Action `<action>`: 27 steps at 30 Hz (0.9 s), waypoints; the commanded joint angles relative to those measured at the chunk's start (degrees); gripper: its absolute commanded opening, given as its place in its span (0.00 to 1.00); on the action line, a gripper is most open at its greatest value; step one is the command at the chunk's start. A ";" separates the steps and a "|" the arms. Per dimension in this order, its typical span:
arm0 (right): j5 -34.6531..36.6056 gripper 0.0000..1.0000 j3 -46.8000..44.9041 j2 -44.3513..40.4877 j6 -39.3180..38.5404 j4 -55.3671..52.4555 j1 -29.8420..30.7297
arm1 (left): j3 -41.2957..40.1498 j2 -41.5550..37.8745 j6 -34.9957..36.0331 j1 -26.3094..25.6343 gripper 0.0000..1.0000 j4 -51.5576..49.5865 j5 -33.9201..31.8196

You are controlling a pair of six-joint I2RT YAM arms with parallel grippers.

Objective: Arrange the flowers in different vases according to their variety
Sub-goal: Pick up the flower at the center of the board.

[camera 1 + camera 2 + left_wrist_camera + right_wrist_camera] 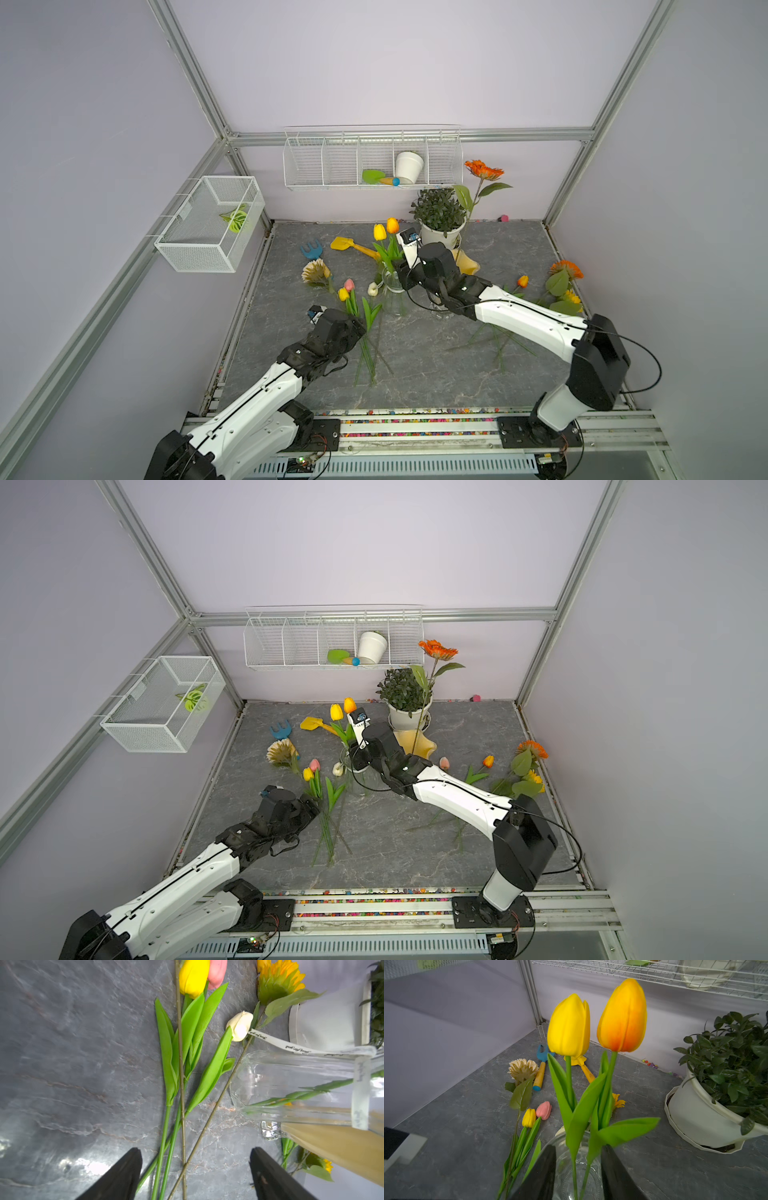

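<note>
Left gripper: jaws apart, above lying green tulip stems.
Right gripper: jaws apart, flanking yellow tulips in clear glass vase.

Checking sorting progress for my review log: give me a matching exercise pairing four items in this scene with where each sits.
1 upright yellow tulip
2 upright orange daisy-like flower
3 white tulip
4 small white pot

A in wire wall rack
B lying on tabletop
C in clear vase
D in pale-yellow vase

Pairs: 1-C, 2-D, 3-B, 4-A
</note>
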 commanded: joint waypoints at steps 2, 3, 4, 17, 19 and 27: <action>-2.87 0.35 -2.34 -5.57 -1.74 -8.75 1.38 | 3.31 2.72 1.70 2.23 0.77 -1.51 -0.51; -3.35 0.33 -2.65 -6.32 -1.68 -10.37 1.59 | 3.85 3.64 2.93 3.97 0.75 -1.34 0.80; -3.62 0.31 -2.92 -6.91 -1.51 -11.83 1.69 | 4.34 4.37 3.90 5.75 0.72 -1.13 2.30; -5.41 0.21 -3.25 -9.30 3.69 -22.66 2.59 | 16.03 21.78 17.24 24.31 0.64 1.16 16.71; -5.63 0.20 -3.26 -9.13 4.13 -22.66 2.66 | 17.05 24.08 17.23 24.38 0.63 3.20 16.93; -5.72 0.14 -3.25 -8.51 5.77 -24.15 3.02 | 19.25 30.71 17.23 26.96 0.53 8.01 15.37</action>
